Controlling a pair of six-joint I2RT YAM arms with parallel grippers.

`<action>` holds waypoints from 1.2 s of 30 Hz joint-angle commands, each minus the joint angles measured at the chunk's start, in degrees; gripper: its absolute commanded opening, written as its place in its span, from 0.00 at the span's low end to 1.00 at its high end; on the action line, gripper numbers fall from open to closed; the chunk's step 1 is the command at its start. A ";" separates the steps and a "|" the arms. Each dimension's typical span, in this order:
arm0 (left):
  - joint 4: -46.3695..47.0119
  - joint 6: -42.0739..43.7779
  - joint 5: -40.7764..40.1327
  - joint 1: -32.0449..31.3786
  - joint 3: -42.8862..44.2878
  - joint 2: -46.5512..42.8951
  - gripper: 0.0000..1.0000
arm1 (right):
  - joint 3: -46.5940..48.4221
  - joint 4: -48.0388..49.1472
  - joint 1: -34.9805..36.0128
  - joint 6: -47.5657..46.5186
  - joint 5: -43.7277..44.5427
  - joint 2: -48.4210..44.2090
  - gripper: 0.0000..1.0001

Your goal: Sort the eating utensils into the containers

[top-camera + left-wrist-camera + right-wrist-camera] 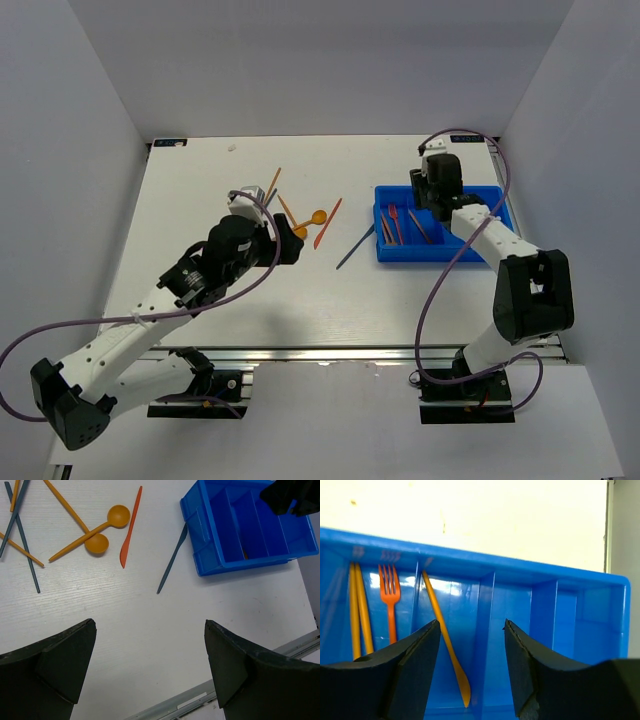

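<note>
The blue four-compartment tray [440, 256] sits at the right. It holds an orange fork [390, 595], two orange sticks [360, 610] and an orange knife [445, 640]. My right gripper [472, 625] hovers open and empty above the tray's far side [428, 192]. On the table to the tray's left lie two orange spoons [118, 516] [96, 543], a red knife [131, 527], a dark blue knife [172, 560], dark blue sticks [22, 535] and orange sticks [65, 502]. My left gripper [150, 625] is open and empty above bare table, nearer than these [288, 246].
The dark blue knife's tip touches or nearly touches the tray's left wall [192, 530]. The table's metal front rail [200, 700] shows under the left gripper. White walls enclose the table on three sides. Purple cables loop from both arms.
</note>
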 commanded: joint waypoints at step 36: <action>-2.19 20.75 4.84 3.98 44.96 62.29 0.70 | -8.05 -24.89 6.94 25.87 -12.12 -39.71 0.88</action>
